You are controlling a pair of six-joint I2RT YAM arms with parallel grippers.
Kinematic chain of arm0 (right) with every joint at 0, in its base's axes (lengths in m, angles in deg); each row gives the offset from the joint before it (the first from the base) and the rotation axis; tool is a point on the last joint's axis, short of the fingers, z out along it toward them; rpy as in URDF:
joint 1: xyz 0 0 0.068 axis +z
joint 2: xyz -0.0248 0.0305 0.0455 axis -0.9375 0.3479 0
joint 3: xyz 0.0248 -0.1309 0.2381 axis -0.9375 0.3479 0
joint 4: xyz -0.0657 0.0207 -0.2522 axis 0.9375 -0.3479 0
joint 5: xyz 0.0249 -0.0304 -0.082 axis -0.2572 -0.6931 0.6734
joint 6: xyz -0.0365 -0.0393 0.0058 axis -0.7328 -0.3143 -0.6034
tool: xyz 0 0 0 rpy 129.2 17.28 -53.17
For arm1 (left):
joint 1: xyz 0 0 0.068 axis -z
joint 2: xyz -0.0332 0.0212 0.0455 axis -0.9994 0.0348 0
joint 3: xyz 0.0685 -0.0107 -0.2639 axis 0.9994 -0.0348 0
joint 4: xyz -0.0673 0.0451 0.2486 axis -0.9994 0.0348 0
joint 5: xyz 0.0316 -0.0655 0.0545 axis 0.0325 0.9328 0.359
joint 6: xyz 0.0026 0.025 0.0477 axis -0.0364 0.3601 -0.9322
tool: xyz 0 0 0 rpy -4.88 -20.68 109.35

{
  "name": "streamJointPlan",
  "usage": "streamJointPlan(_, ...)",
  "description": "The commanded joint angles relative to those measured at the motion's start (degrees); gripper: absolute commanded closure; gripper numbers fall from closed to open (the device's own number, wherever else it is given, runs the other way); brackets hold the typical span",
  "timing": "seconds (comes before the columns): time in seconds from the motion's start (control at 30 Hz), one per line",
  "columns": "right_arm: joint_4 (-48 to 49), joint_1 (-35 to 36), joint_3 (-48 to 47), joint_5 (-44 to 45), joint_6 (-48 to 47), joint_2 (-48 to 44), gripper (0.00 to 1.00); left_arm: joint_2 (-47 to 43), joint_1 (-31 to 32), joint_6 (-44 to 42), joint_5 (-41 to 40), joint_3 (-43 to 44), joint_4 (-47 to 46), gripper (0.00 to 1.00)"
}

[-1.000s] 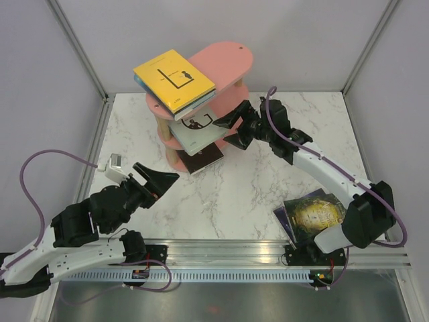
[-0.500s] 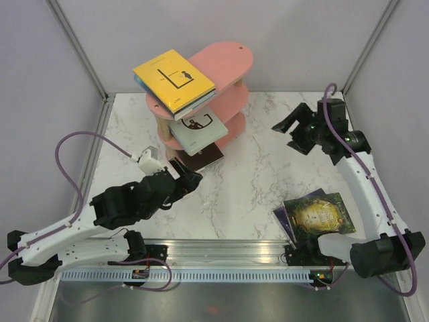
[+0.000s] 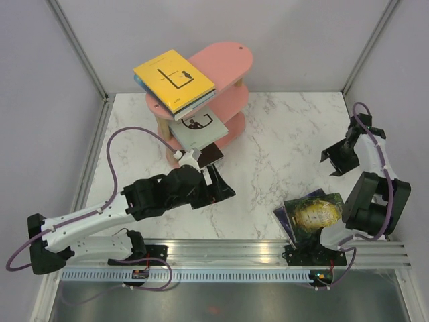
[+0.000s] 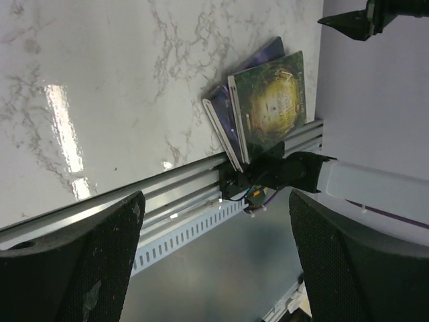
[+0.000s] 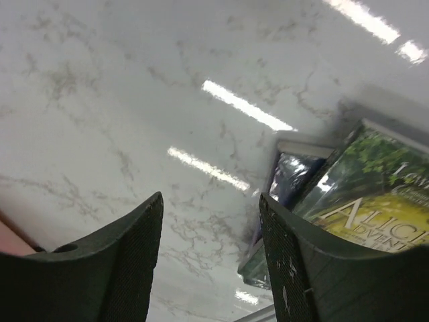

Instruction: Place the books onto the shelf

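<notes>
Likely light, floppy and glossy, the green-gold book (image 3: 316, 215) wants an edge pinch; left gripper (image 3: 218, 186) and right gripper (image 3: 335, 161) both gape empty.

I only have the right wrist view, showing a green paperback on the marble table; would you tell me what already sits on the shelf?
Observer: The pink three-tier shelf holds a bright yellow book atop a small stack on its top board, a pale grey book on the middle board and a dark book on the lowest.
Operator: Thank you. Where is the left gripper?
Observer: It hovers open and empty above the marble, near that dark book.
Operator: And where does my green paperback lie?
Observer: At the marble's near edge, beside the right arm's base.
</notes>
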Motion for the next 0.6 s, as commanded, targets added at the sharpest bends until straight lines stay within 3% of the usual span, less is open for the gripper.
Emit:
streamJointPlan(0.0, 0.21, -5.91, -4.41, 4.21, -4.01, 2.88, 0.37, -1.04, 0.09, -2.29, 6.53, 0.27, -6.28, 0.11)
streamJointPlan(0.23, 1.26, -12.07, -0.47, 8.18, -5.88, 7.46, 0.37, -4.38, 0.09, -0.61, 6.53, -3.6, -6.99, 0.12)
streamJointPlan(0.57, 2.14, -14.36, 10.87, 12.49, -6.23, 4.04, 0.33, -7.28, 0.09, 1.24, 5.04, -8.17, -7.43, 0.13)
